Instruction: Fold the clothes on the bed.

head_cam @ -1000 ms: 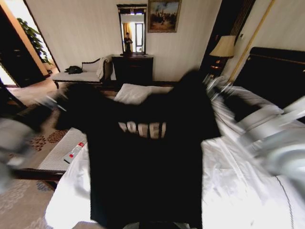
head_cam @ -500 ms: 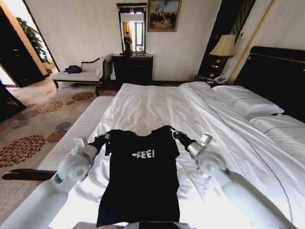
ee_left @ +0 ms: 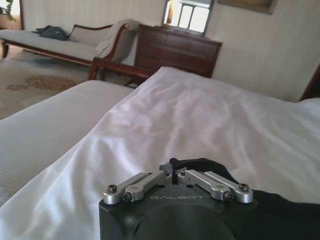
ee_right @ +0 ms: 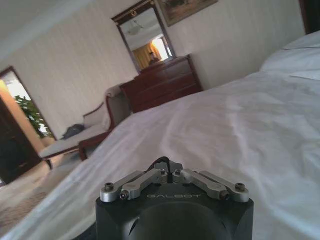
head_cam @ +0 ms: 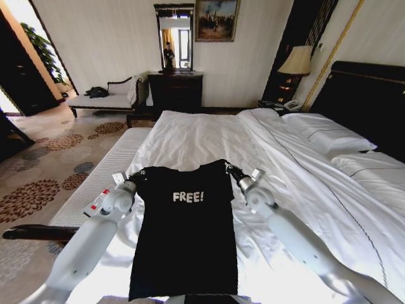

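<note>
bed [head_cam: 209,136] | white sheets | black T-shirt [head_cam: 185,228] lying flat | pillows [head_cam: 329,140]

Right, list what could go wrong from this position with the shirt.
Both grippers pinch only small bits of cloth: the left gripper and right gripper each hold a shoulder corner of the black T-shirt, so either corner might slip free. The shirt's lower hem lies at the near edge of the bed, and it could slide off. The white duvet under it is wrinkled, which could bunch up beneath the shirt.
</note>
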Robot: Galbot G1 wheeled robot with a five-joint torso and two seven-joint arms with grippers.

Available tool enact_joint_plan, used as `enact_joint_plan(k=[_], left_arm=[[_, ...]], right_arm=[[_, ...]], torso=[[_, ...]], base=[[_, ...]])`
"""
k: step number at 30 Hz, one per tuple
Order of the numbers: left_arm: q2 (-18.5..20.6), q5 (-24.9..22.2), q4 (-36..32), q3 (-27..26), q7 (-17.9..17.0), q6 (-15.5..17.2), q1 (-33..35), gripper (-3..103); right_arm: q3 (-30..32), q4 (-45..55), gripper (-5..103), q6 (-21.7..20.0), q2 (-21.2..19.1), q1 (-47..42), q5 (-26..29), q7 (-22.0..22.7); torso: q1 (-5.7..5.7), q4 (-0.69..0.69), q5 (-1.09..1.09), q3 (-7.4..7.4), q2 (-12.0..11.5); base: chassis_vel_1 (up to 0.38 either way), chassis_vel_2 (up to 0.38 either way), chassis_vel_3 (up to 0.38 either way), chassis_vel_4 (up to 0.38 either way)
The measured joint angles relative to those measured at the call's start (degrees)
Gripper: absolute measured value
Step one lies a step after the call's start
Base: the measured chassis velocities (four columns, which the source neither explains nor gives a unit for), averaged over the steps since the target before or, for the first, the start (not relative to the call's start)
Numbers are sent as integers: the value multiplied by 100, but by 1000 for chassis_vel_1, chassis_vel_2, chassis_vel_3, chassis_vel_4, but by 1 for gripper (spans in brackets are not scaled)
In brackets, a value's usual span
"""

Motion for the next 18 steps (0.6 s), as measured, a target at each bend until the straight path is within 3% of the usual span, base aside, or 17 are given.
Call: enact_joint_plan(k=[13,18], left_arm=[[-395,141,853,99,361,-421,-687,0],[-598,537,1658,375,460,-534,-893,0]], right_arm=[[4,-893,0,335,356,281,-322,-262],[71,-1535,0,442,790,254,-593,-376]], torso=[[-1,-3,0,-2,2],[0,-2,-1,-1,1]], base=[[0,0,0,0],[0,0,0,0]])
